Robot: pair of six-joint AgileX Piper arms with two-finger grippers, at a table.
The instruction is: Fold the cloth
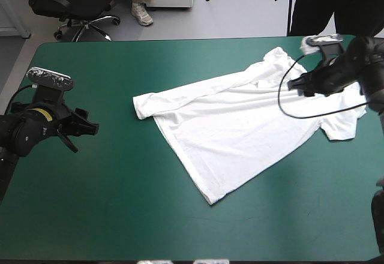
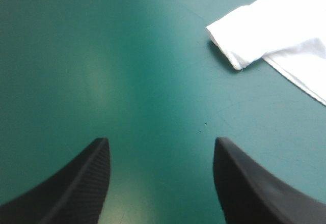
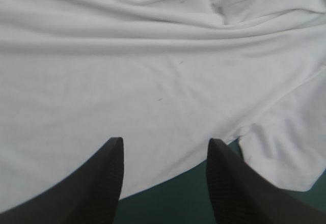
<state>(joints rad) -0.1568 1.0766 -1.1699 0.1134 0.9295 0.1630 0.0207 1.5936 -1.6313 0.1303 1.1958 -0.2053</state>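
High view: T-shirt (image 1: 240, 132) spread flat on teal-green cover (image 1: 120, 204) | right gripper (image 1: 298, 85) over T-shirt's sleeve side, fingers apart, empty | left gripper (image 1: 84, 133) well apart from T-shirt, fingers apart, empty | advised: seat both grippers on T-shirt edges, pinch fully, lift evenly.

Office-like lab, swivel chair (image 1: 75, 0), teal-green table (image 1: 90, 204)

Soft white cloth T-shirt (image 1: 240, 126), matt teal-green cover (image 1: 90, 186)
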